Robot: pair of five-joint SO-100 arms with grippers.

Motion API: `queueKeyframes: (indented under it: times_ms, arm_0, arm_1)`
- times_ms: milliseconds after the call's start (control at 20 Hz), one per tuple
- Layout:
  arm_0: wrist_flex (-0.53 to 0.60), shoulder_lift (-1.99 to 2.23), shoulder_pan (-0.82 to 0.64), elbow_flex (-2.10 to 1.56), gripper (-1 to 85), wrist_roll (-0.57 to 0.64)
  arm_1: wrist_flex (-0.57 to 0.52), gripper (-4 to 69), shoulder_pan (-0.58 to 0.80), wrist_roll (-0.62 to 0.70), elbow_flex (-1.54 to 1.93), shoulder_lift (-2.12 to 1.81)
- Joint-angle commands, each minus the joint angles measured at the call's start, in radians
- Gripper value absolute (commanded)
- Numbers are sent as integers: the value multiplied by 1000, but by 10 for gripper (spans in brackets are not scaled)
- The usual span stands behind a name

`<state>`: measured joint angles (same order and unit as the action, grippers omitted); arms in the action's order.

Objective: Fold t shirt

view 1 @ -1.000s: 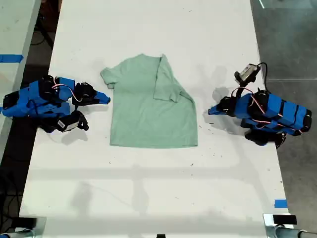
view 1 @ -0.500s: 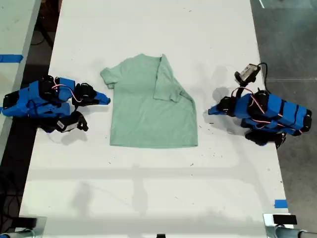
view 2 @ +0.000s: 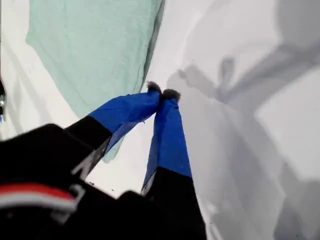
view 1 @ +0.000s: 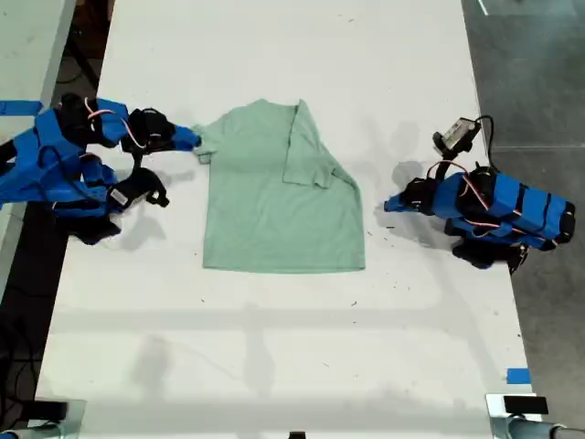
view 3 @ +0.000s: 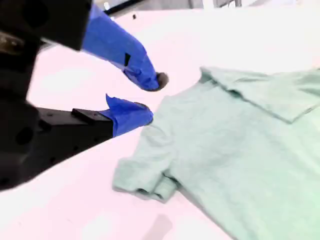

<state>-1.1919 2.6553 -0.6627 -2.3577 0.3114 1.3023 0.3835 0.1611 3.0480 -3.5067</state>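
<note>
The pale mint t shirt lies flat on the white table. The sleeve on the exterior view's right is folded over onto its body, and the other sleeve lies spread out. At the exterior view's left, my second gripper has its tips right at that spread sleeve. In the second wrist view my second gripper is open with nothing between its blue fingers, just beside the t shirt. My first gripper rests at the exterior view's right, a short gap from the hem side. It is shut and empty, with the t shirt beyond it.
Blue tape marks sit at the exterior view's left edge and near the front right corner. A second table stands to the exterior view's left. Grey floor runs along the table's right edge.
The second arm has swung up and toward the t shirt, bringing its gripper from the bare table to the spread sleeve. The first arm and the t shirt have not moved.
</note>
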Motion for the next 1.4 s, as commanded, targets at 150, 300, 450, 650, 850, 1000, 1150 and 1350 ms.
queueKeyframes:
  times_ms: [150,300,450,650,850,1000,1150,1350]
  arm_0:
    - [-46,-584,-364,439,149,321]
    - [-5,-738,-486,442,154,364]
    - [34,-900,-497,426,174,383]
    - [120,-946,-477,364,192,387]
    - [124,-996,-476,368,173,385]
    - [132,-1103,-488,373,134,394]
    - [123,-1160,-494,397,0,393]
    - [0,-1109,-442,511,-1,373]
  arm_1:
    - [9,14,-11,-5,41,-5]
    - [9,14,-15,-3,41,-5]
    - [9,14,-14,-2,41,-5]
    - [8,14,-14,-2,41,-5]
    - [8,14,-15,-3,41,-5]
    - [8,14,-15,-3,41,-5]
    - [8,14,-14,-2,41,-5]
    - [8,14,-14,-5,41,-5]
